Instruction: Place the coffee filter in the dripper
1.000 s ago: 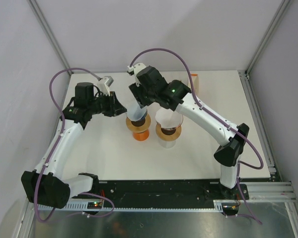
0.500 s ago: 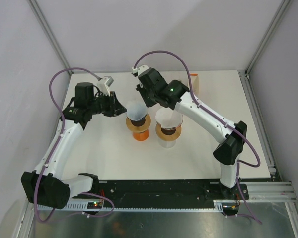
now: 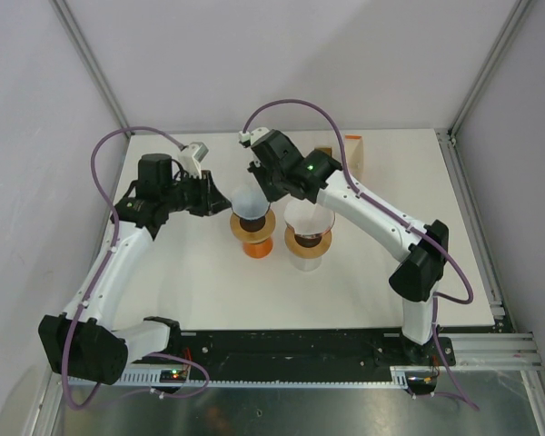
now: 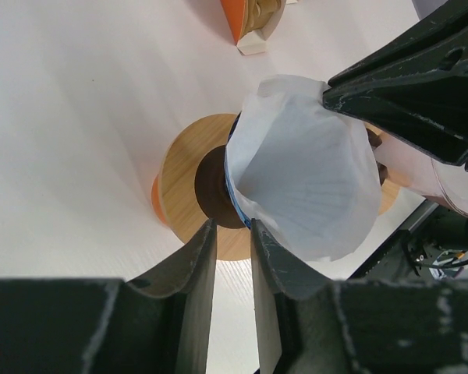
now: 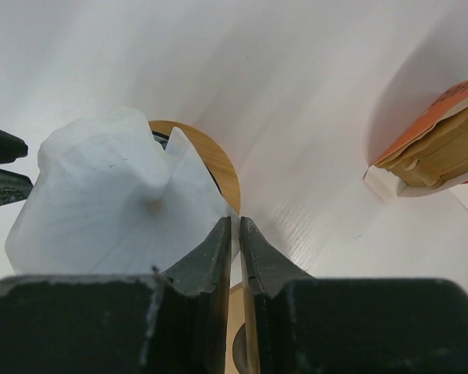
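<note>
Fingers of your right gripper (image 5: 235, 227) are clenched on the edge of the coffee filter. Your left gripper (image 4: 232, 232) straddles the dripper (image 4: 179, 187) rim, grip unclear. The coffee filter (image 4: 304, 171) stands crumpled in that dripper, at nine o'clock from the clear dripper (image 3: 308, 238). It likely needs pressing down.

Lab test cell, aluminium frame (image 3: 89, 64), white table (image 3: 209, 291)

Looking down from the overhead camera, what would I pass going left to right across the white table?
left gripper → coffee filter sitting in the orange-footed dripper → second dripper, with a filter of its own → orange and tan box at the back → right arm's black elbow
</note>
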